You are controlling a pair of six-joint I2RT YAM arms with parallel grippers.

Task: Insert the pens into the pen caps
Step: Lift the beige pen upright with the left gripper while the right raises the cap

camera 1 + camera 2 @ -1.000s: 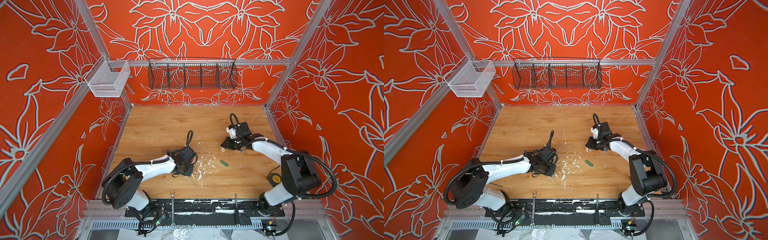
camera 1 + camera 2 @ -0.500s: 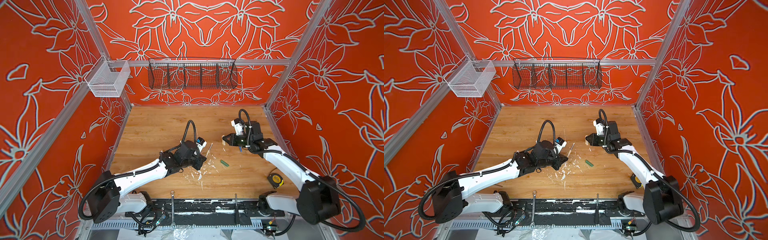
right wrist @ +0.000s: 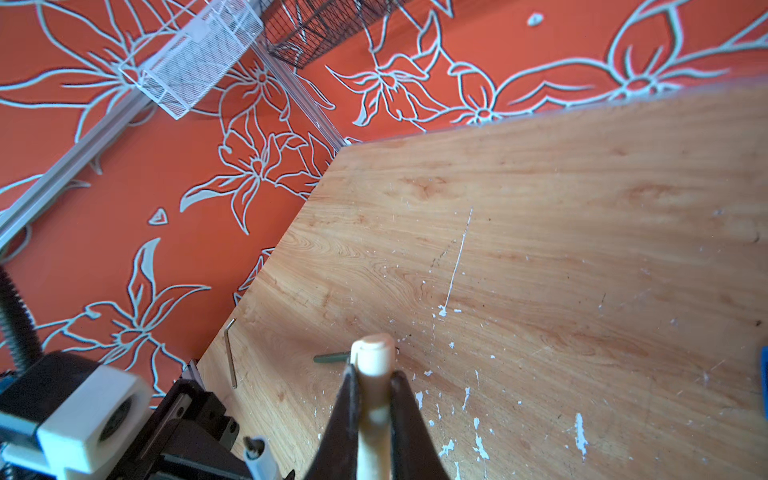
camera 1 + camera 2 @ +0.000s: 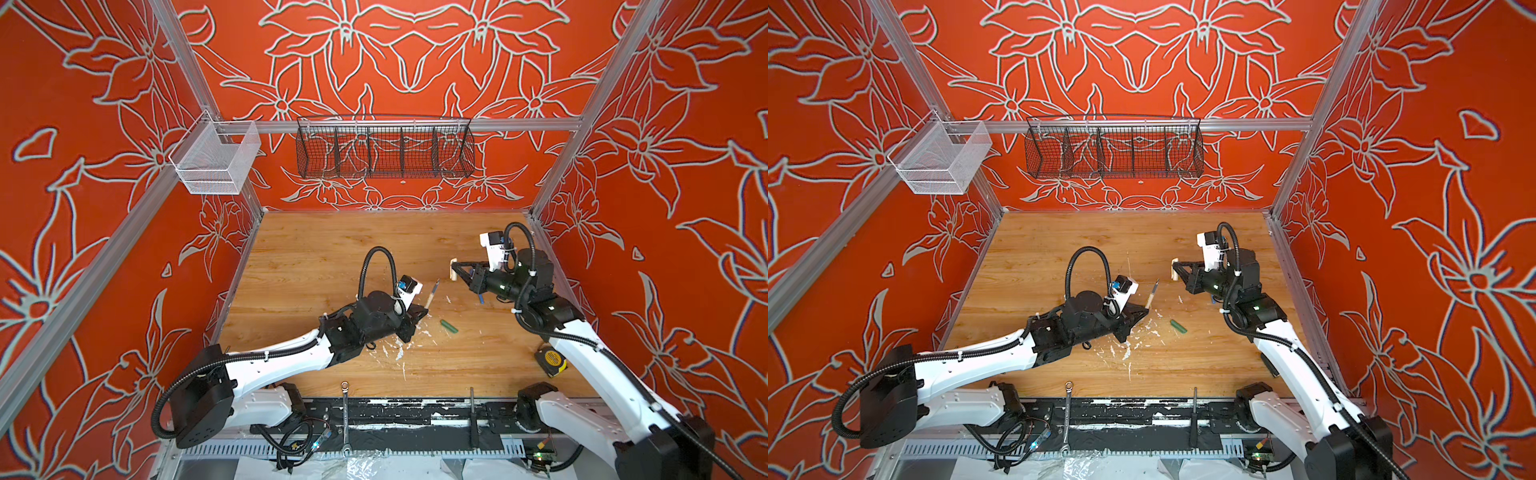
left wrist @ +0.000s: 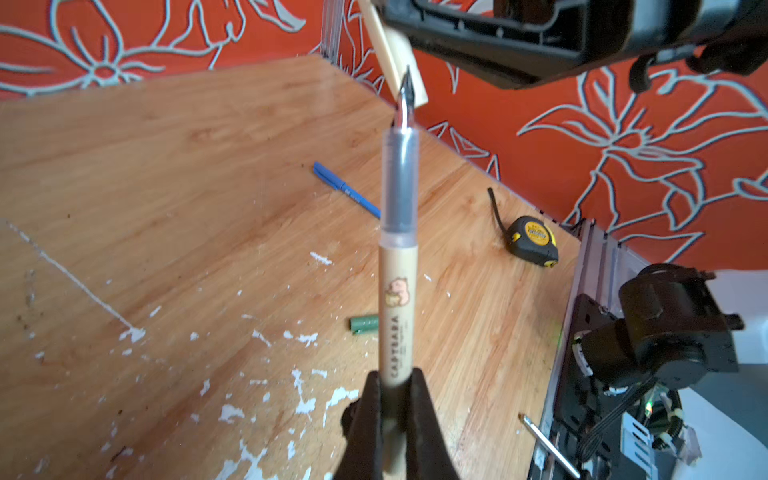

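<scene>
Tan plastic is in both of my grips: my left gripper (image 5: 395,386) is clamped on the lower barrel of the tan pen (image 5: 398,291), nib pointing up and away, and my right gripper (image 3: 372,386) is pinched shut on the tan cap (image 3: 371,357). Both are held in the air above the wooden table (image 4: 332,249). In both top views the nib and the cap are near each other but apart, so I judge this to be the lining-up step, before any insertion. Next I'd need the cap's open mouth facing the nib and on the pen's axis, then a straight push. Which end of the cap faces the pen I cannot tell. Counting pens, I find three: the tan one, a blue pen (image 5: 345,189) lying on the table beyond it, and a green one. I see the green one on the table, on my left arm's side. Caps, two: the tan one and a green cap (image 4: 449,326) lying on the table between my arms. A blue cap I cannot make out.
</scene>
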